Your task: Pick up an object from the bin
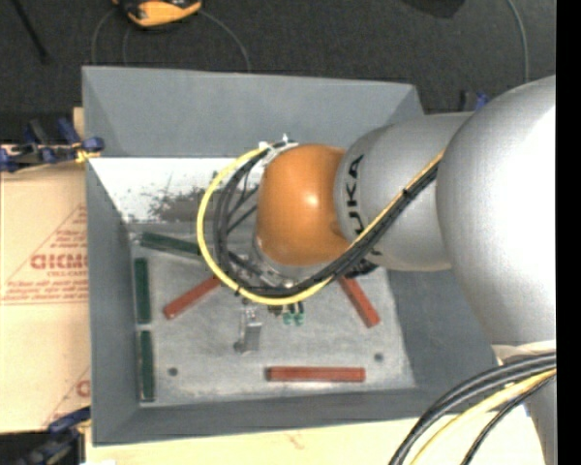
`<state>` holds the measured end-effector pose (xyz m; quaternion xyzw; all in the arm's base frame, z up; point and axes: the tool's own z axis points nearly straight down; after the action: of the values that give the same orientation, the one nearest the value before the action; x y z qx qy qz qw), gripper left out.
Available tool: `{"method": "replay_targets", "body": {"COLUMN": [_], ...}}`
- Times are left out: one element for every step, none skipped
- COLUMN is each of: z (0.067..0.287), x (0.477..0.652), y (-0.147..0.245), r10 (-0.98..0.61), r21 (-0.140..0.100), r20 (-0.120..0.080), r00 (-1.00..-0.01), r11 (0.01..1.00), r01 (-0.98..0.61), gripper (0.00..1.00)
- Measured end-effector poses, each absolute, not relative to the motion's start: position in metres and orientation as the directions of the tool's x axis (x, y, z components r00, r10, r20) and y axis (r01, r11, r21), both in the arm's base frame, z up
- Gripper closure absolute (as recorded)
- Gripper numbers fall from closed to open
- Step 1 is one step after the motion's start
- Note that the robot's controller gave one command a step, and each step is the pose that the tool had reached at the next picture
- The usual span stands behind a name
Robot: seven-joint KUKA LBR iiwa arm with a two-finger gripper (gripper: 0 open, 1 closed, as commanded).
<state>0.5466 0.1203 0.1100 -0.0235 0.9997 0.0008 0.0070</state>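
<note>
Pincer [249, 336] over bin [111, 260] floor, near leftmost red stick [190, 298]

1. My bin [107, 308] is plain grey, with a patch of dark speckles [165, 201] on its far wall.
2. Three sticks are reddish-brown: the left red stick [189, 298], the right red stick [360, 300] and the near red stick [315, 374].
3. Three are dark green: the far green stick [169, 245], the left green stick [141, 289] and the corner green stick [146, 364].
4. My wrist cover [295, 206] is glossy orange.
5. My arm [465, 182] is silver, with black letters [353, 197].
6. One yellow cable [205, 221] loops beside my black cables [234, 201].
7. My claw [250, 335] is dull grey.
</note>
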Motion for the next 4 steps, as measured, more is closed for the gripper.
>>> {"method": "replay_targets", "body": {"z": [0.076,0.081,0.081,0.081], "x": [0.569,0.576,0.587,0.587], "y": [0.133,0.179,0.194,0.195], "r10": [-0.029,-0.011,-0.034,-0.034], "r21": [0.001,-0.001,0.000,0.000], "r20": [-0.004,-0.003,-0.003,-0.003], "r00": [-1.000,-1.000,-0.999,-0.999], "r11": [1.000,1.000,0.999,0.999], "r01": [-0.029,-0.011,-0.034,-0.034], "gripper": [0.00,0.00,1.00,1.00]}}
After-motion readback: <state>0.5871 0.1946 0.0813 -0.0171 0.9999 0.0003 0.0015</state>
